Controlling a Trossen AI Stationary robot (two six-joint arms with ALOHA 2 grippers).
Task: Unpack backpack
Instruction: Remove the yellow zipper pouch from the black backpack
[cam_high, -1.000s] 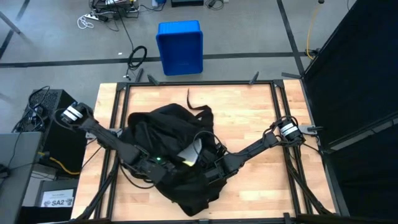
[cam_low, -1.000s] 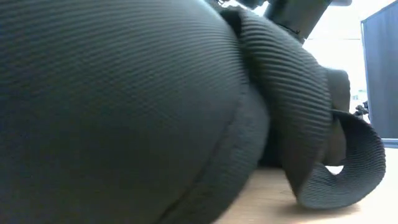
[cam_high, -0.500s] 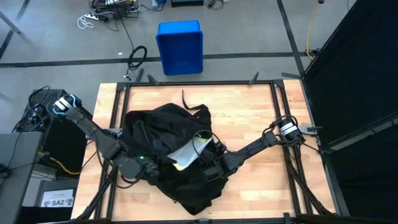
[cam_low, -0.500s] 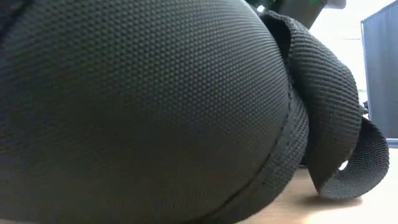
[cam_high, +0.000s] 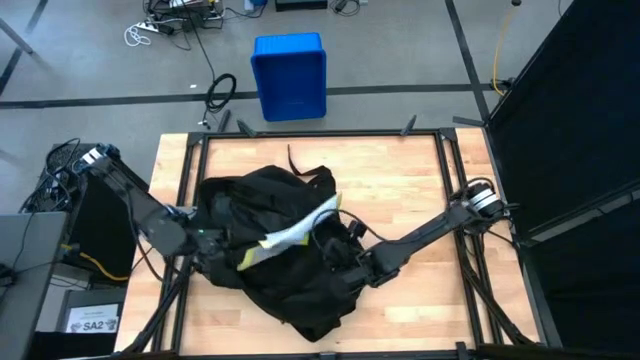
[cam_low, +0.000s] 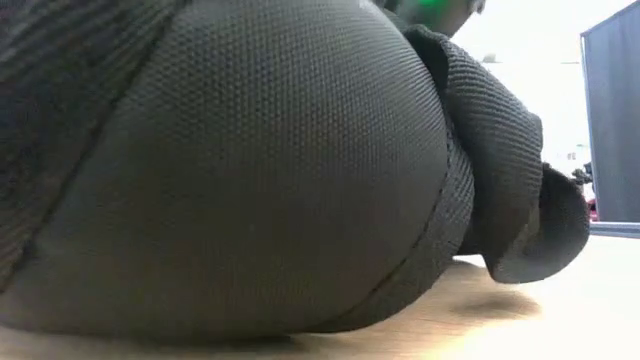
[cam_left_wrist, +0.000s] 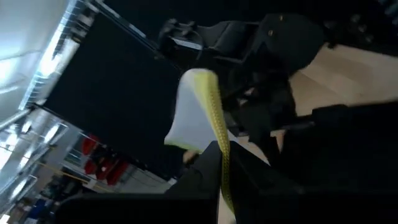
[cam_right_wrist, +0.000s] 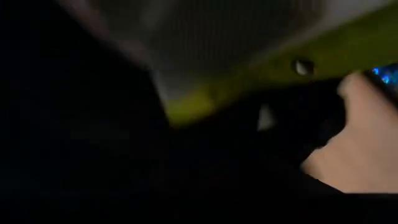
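Left tool (cam_high: 232, 256) clamps 1 white-yellow pouch (cam_high: 290, 233) above 1 backpack (cam_high: 285, 285); right tool (cam_high: 345, 262) grips backpack fabric.

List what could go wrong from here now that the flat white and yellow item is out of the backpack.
1. The white item with the yellow edge is out of the backpack; its free end may snag on the right arm.
2. The left pincer seems to grip it by one end, so it could slip free.
3. The right pincer sits buried in the black folds, where loose straps or cords could catch it.
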